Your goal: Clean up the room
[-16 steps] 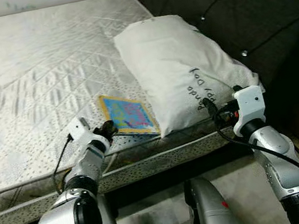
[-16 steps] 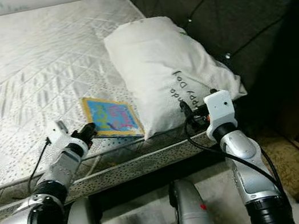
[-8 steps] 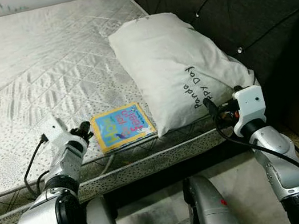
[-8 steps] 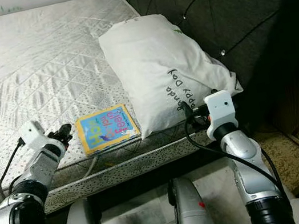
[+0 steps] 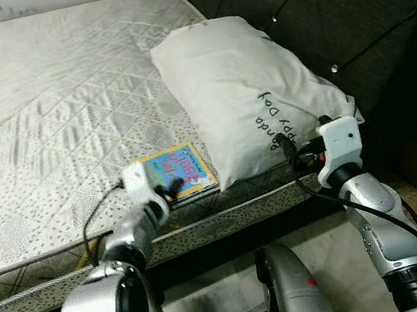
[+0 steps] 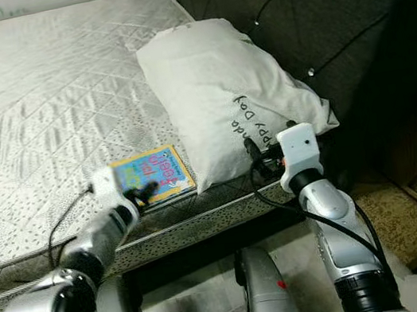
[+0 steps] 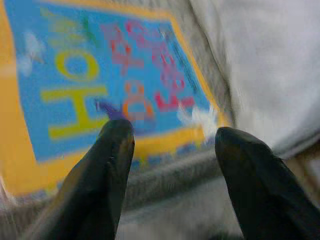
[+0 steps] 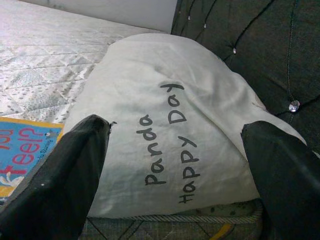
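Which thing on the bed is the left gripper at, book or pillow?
The blue, yellow-bordered book: the left gripper hangs open at its near edge. The white pillow lies beside it, before the right gripper.

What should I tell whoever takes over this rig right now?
Left claw: open, at the near edge of the colourful book, not gripping it.
Right claw: open, facing the near end of the white pillow, holding nothing.
The book lies flat on the bare mattress beside the pillow, near the bed's edge; the pillow rests by the dark headboard.
Done: book laid flat beside the pillow.
Left: grasp the book, probably tidy the pillow.
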`<state>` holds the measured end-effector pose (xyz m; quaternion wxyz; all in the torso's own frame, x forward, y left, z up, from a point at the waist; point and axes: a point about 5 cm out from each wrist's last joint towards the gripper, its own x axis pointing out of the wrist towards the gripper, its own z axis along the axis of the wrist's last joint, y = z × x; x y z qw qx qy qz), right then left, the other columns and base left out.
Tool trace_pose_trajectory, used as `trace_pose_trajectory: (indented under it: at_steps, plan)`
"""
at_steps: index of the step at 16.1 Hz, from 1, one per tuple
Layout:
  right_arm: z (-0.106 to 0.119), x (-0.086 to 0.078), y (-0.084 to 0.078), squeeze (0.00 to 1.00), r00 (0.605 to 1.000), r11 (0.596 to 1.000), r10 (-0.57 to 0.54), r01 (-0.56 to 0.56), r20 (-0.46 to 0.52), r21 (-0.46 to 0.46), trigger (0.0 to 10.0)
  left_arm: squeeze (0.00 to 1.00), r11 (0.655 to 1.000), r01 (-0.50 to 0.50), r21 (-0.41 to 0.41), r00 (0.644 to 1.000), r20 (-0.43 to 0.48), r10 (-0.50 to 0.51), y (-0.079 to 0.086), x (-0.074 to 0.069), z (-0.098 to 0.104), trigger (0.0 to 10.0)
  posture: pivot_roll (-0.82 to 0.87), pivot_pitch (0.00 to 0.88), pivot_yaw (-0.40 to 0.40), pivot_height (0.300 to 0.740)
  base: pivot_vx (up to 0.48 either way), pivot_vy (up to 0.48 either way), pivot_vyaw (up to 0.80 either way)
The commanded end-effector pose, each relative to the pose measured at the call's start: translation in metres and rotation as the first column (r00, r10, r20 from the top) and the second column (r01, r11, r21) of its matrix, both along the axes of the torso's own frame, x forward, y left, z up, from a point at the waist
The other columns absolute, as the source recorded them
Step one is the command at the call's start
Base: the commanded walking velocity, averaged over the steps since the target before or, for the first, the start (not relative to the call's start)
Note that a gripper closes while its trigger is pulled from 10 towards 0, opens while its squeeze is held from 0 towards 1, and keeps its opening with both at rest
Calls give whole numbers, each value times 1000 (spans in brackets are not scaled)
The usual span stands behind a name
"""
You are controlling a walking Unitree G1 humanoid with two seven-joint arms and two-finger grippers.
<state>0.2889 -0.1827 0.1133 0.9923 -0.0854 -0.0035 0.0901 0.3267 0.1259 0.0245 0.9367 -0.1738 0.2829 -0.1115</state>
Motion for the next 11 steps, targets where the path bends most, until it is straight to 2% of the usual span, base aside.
trace_pose_trajectory:
  at_steps: [1,3,6,11]
  plan:
    - [4,2,0,0,1000,1000,4,-3,20,-8,10000,1000,999,47,23,998,-49,-46,-5,-9,-10,10000,-220,0,-24,571,0,0,0]
    - [4,2,0,0,1000,1000,1,-1,20,-6,10000,1000,995,88,52,992,-95,-83,-9,-17,-19,10000,-215,0,-22,571,0,0,0]
    - [4,2,5,0,1000,1000,8,-8,24,-1,10000,1000,996,50,73,992,-117,-41,-2,-20,-23,10000,-214,0,-20,571,0,0,0]
    - [4,3,1,0,1000,1000,7,-7,22,-7,10000,1000,996,-36,79,990,-131,46,12,-24,-28,10000,-209,0,-24,571,0,0,0]
